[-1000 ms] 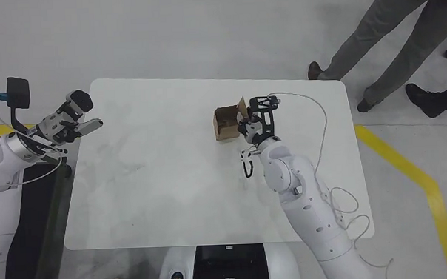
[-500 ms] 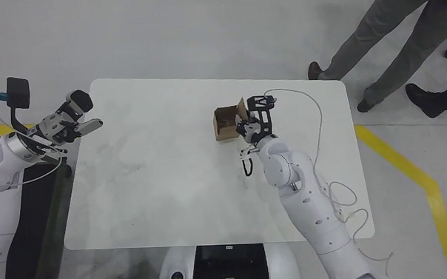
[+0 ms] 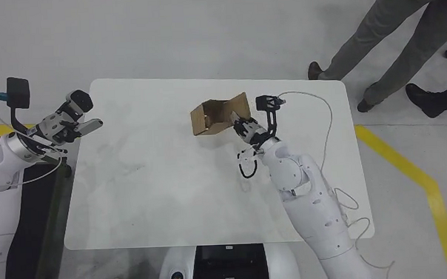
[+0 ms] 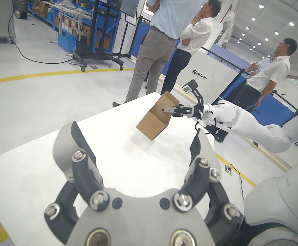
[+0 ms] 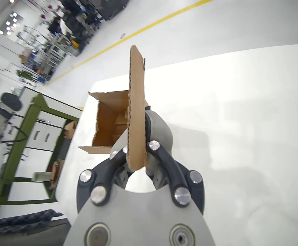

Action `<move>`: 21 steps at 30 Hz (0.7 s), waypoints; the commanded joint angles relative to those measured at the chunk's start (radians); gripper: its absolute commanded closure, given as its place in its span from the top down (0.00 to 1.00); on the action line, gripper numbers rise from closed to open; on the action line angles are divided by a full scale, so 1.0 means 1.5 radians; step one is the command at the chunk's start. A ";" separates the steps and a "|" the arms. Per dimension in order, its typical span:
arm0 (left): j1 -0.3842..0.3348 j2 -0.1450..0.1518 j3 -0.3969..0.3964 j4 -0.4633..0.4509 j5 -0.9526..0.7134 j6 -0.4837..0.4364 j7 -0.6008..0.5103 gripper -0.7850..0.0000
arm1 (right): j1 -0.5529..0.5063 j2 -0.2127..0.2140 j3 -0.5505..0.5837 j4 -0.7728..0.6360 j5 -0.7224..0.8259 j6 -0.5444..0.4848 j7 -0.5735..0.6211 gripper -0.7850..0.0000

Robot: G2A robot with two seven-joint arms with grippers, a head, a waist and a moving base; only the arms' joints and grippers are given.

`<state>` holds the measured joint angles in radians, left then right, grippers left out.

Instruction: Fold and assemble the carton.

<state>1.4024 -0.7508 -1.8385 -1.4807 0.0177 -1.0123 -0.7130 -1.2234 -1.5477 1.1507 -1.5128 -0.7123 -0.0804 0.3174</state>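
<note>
1. The left end effector [image 3: 88, 123] sits at the far-left edge of the bench [image 3: 151, 201], well apart from the work. Its fingers are spread wide and hold nothing.
2. The carton [image 3: 211, 116] is about midway between left and right, over the far half of the bench. In the left wrist view it hangs tilted, with its lowest corner apparently off the surface and a faint shadow beneath. Its mouth is open and the flaps are unfolded.
3. The right end effector [image 4: 165, 109] is just right of the carton, pressed together on one upright flap, which is the only hold on the carton.
4. Handling, as a judgement:
   - The carton looks light, being thin corrugated board.
   - It is stiff across its panels but bends readily along the scored creases.
   - Held by one flap alone, the body can swing on that crease.
   - A side wall near a corner would give a firmer grip.
   - Hard squeezing would dent the board.
</note>
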 commanded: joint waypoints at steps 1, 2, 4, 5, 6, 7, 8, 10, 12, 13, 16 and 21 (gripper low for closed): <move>0.000 0.000 0.000 0.000 0.000 0.000 0.000 1.00 | -0.012 -0.003 0.004 0.011 0.108 -0.060 -0.034 0.00; 0.000 0.000 0.000 0.000 0.000 0.000 0.000 1.00 | -0.018 -0.006 0.005 0.023 0.167 -0.099 -0.049 0.00; 0.000 0.000 0.000 0.000 0.000 0.000 0.000 1.00 | -0.017 -0.008 0.004 0.061 0.228 -0.147 -0.058 0.00; 0.000 0.000 0.000 0.000 0.000 0.000 0.000 1.00 | -0.013 -0.009 0.001 0.074 0.240 -0.157 -0.061 0.00; 0.000 0.000 0.000 0.000 0.000 0.000 0.000 1.00 | -0.013 -0.011 -0.003 0.082 0.271 -0.174 -0.067 0.00; 0.000 0.000 0.000 0.000 0.000 0.000 0.000 1.00 | -0.014 -0.013 -0.006 0.094 0.303 -0.190 -0.071 0.00; 0.000 0.000 0.000 0.000 0.000 0.000 0.000 1.00 | -0.012 -0.013 -0.008 0.103 0.316 -0.200 -0.074 0.00; 0.000 0.000 0.000 0.000 0.000 0.000 0.000 1.00 | -0.012 -0.015 -0.012 0.113 0.345 -0.217 -0.076 0.00; 0.000 0.000 0.000 0.000 0.000 0.000 0.000 1.00 | -0.013 -0.015 -0.015 0.114 0.349 -0.219 -0.074 0.00; 0.000 0.000 0.000 0.000 0.000 0.000 0.000 1.00 | -0.016 -0.015 -0.017 0.108 0.352 -0.219 -0.073 0.00; 0.000 0.000 0.000 0.000 0.000 0.000 0.000 1.00 | -0.026 -0.014 -0.021 0.088 0.365 -0.213 -0.067 0.00; 0.000 0.000 0.000 0.000 0.000 0.000 0.000 1.00 | -0.027 -0.014 -0.022 0.085 0.366 -0.212 -0.066 0.00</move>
<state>1.4024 -0.7508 -1.8385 -1.4807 0.0177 -1.0123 -0.7130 -1.2641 -1.5681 1.1180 -1.3854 -0.1636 -0.3986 0.2191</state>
